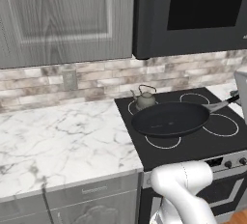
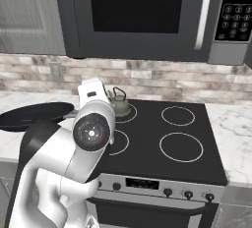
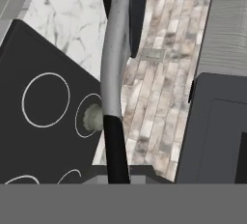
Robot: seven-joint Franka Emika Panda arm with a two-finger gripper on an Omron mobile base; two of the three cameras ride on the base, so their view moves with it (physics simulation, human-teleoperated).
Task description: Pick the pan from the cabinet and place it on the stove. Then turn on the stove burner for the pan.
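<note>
The pan's handle [image 3: 114, 97] sits clamped in the shut jaws, the pan [image 1: 170, 119] hanging above the stove [image 1: 202, 141].

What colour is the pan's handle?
The pan's handle is silver-grey along most of its length, with a black end; the hand view shows it best.

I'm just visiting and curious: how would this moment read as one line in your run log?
phase: carrying | gripper: shut on pan handle | pan: held above stove | kettle: rear burner
</note>
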